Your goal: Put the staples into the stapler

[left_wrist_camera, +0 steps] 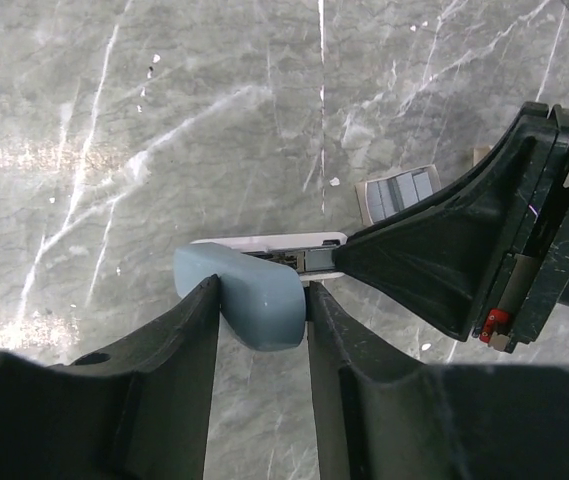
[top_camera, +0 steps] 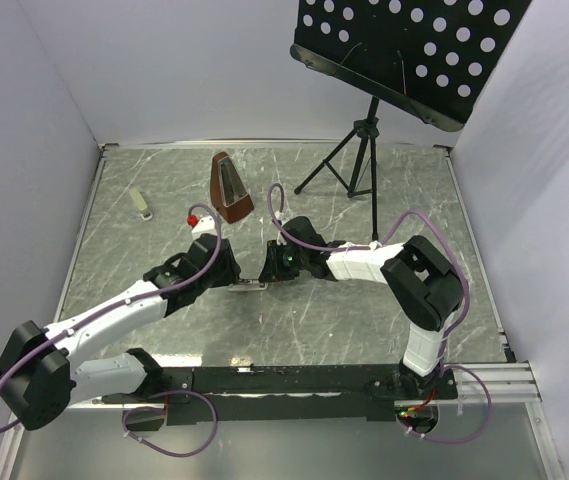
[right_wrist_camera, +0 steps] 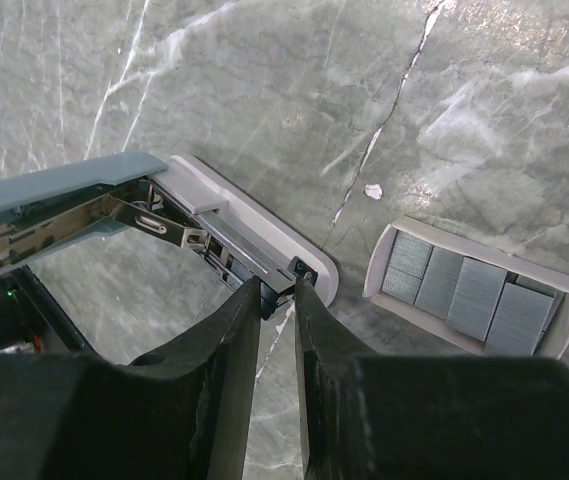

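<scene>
The stapler lies open on the marble table, its blue-grey lid lifted off the white base and the metal magazine bared. My left gripper is shut on the lid's rounded blue-grey end. My right gripper is shut on the front tip of the magazine. The staples are several silvery strips in an open cream box just right of the stapler. The box also shows in the left wrist view. In the top view both grippers, left and right, meet at the stapler.
A brown metronome stands just behind the grippers. A music stand's tripod is at the back right. A small pale flat piece lies at the back left.
</scene>
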You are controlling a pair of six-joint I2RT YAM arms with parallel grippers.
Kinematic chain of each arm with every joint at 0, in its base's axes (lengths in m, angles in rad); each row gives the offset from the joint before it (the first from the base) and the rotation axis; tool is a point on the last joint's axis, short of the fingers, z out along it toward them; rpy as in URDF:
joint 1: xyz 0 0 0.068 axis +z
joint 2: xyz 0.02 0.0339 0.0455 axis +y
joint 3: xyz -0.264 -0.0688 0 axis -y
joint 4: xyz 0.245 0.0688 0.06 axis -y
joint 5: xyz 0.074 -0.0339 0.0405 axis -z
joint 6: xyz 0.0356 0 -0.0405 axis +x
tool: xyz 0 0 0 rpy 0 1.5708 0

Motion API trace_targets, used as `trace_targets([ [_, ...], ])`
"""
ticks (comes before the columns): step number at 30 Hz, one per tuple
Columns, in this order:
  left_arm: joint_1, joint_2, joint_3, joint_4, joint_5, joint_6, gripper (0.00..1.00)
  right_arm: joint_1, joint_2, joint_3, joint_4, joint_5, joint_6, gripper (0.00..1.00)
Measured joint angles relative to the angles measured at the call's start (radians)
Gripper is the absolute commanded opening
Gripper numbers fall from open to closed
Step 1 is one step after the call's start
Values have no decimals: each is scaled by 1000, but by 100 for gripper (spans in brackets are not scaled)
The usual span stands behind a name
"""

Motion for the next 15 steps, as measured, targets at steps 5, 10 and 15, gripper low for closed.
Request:
trace_targets([
  [5, -34, 38, 19, 1, -23, -2, 40, -1, 0, 0, 0, -5, -3, 26],
  [10, -58, 87, 42, 14, -48, 0, 40, -1, 0, -1, 0, -5, -8, 26],
  [15, -89, 147, 80, 14, -96, 8, 40, -3, 0, -2, 2, -6, -11, 27],
])
